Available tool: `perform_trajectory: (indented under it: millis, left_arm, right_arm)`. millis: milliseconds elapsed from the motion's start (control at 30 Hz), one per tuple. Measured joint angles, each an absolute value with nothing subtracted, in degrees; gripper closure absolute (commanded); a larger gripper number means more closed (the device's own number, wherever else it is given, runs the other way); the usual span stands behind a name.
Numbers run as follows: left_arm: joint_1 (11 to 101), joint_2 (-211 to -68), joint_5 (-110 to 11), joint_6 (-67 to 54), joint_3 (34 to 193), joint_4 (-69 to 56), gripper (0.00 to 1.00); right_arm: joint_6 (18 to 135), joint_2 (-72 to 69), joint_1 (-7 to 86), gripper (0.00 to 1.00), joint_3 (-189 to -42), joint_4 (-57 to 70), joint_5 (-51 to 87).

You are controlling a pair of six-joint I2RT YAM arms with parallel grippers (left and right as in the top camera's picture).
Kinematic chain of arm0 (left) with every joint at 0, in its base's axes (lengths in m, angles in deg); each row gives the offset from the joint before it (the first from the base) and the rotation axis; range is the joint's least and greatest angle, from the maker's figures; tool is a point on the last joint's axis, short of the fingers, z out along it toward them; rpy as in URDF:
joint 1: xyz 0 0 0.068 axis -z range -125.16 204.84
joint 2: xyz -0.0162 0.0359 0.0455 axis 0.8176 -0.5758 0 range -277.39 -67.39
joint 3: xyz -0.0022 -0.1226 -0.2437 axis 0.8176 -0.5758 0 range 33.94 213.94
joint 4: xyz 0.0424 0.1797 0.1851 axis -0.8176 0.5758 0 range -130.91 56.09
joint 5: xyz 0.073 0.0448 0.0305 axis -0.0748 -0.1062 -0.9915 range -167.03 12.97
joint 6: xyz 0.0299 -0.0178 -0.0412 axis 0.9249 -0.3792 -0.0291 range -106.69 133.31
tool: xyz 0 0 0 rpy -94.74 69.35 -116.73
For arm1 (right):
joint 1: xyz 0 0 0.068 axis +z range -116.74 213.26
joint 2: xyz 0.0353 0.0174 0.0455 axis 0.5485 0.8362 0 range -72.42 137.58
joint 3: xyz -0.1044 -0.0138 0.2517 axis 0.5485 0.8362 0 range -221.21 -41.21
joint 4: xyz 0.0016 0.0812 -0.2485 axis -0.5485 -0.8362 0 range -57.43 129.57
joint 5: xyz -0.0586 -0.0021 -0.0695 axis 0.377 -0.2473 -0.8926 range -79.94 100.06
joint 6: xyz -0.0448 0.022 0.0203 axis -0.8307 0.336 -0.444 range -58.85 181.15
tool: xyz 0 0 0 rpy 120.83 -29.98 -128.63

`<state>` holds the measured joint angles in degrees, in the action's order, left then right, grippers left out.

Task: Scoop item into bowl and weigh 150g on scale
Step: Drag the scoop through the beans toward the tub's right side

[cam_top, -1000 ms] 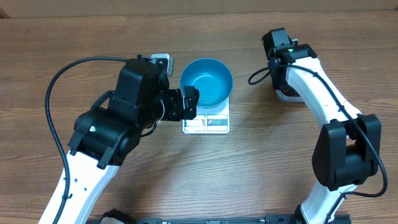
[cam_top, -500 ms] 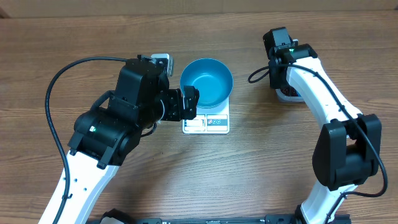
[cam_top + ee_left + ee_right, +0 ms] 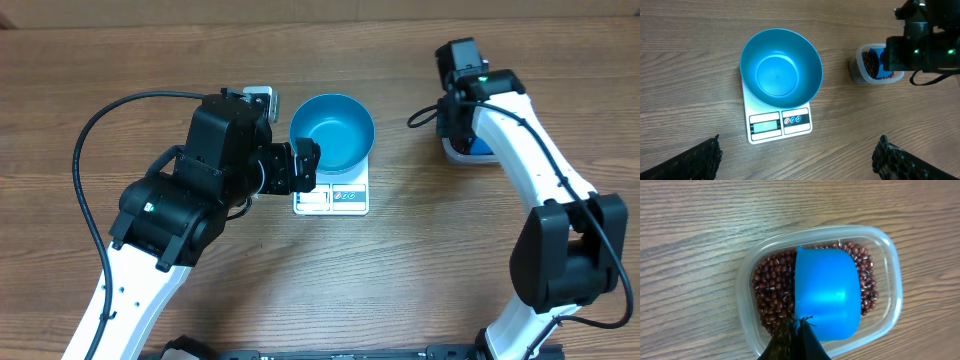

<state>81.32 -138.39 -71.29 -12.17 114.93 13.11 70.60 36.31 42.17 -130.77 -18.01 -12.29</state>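
The bright blue bowl (image 3: 332, 132) stands on the white scale (image 3: 332, 199), and nothing shows inside the bowl (image 3: 781, 75). My left gripper (image 3: 800, 161) hovers high by the left side of the scale (image 3: 780, 125), wide open and empty. The red-brown beans (image 3: 772, 287) lie in a clear plastic tub (image 3: 892, 275) at the right. My right gripper (image 3: 797, 332) is above the tub, shut on the handle of a small blue scoop (image 3: 827, 292). The scoop lies over the beans and hides the middle of the heap.
The tub (image 3: 468, 150) sits to the right of the bowl, partly under my right arm (image 3: 500, 120). My bulky left arm (image 3: 200, 190) crowds the scale's left side. A black cable (image 3: 95, 135) loops over the table at the left.
My right arm has shifted a little to the right and farther back over the tub, and the blue scoop now shows there. The left arm, bowl and scale have not moved.
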Motion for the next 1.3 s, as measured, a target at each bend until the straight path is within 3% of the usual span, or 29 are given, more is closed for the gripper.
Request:
perform_trajectory:
  millis: [700, 1300]
  left_arm:
    - [81.3, -138.4, -71.3, -12.2, 114.9, 13.1, 0.01]
    - [81.3, -138.4, -71.3, -12.2, 114.9, 13.1, 0.01]
  right_arm:
    - [70.4, 34.5, 30.4, 0.96, -130.8, -17.4, 10.8]
    - [69.9, 34.5, 29.9, 0.96, -130.8, -18.5, 17.0]
